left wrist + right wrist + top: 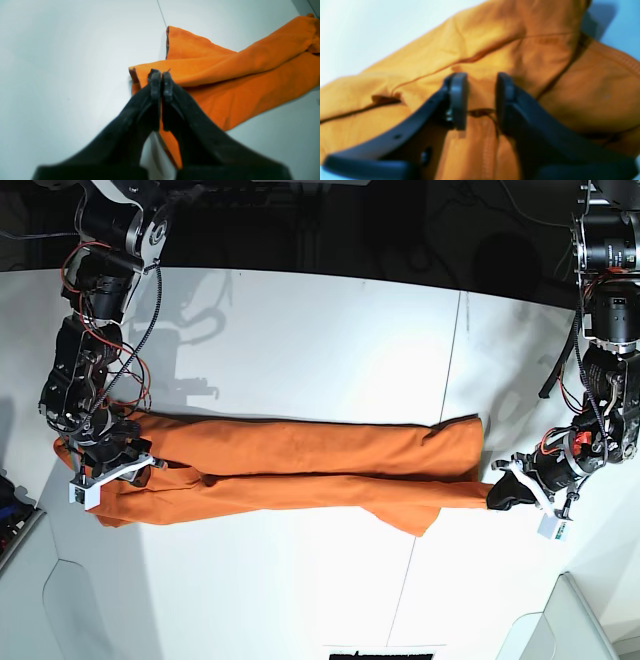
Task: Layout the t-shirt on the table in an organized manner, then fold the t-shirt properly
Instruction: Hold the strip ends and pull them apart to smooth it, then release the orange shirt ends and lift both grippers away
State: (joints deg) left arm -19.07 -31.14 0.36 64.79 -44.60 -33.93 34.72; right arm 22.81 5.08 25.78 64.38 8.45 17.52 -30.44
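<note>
The orange t-shirt (pixel 300 460) lies pulled into a long, narrow, bunched band across the white table (pixel 320 350), from left to right. At the band's right end, my left gripper (pixel 508 495) is shut on a corner of the fabric. The left wrist view shows its fingertips (pixel 155 77) pressed together over the t-shirt (pixel 237 75), well above the table (pixel 62 62). At the band's left end sits my right gripper (pixel 112 472). In the blurred right wrist view this gripper (pixel 482 100) stands open, its pads on either side of a seamed fold of the t-shirt (pixel 495 37).
A thin dark seam line (pixel 455 380) crosses the table just left of the shirt's right end. The table's far edge meets a dark background. Light grey surfaces sit beyond the front corners (pixel 590 620). Red and black cables hang along the arm on the left (pixel 100 310).
</note>
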